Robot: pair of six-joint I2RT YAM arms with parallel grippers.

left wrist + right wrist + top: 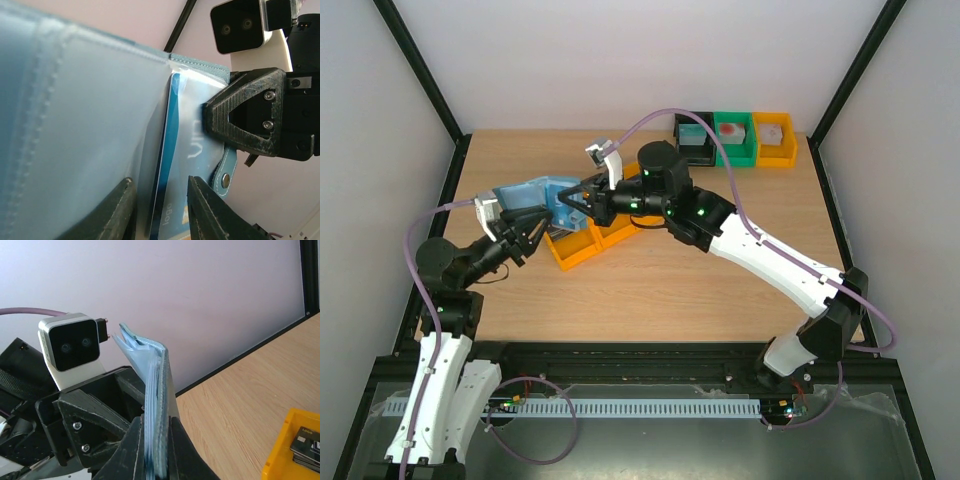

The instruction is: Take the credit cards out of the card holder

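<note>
The light blue card holder [532, 193] is held up off the table between both arms. My right gripper [567, 200] is shut on its edge, and its fingers pinch the cover and clear sleeves [157, 390] in the right wrist view. My left gripper [160, 180] has its jaws apart. They straddle the edge of a blue credit card [167, 150] that sits in a clear sleeve of the holder [75, 125]. The right gripper's black finger [245, 117] shows close beyond. Dark credit cards [306, 440] lie in an orange tray [285, 465].
The orange tray [582, 247] sits on the wooden table just below the holder. Black [697, 135], green [735, 138] and orange [775, 138] bins stand at the back right. Black frame posts run along the table's sides.
</note>
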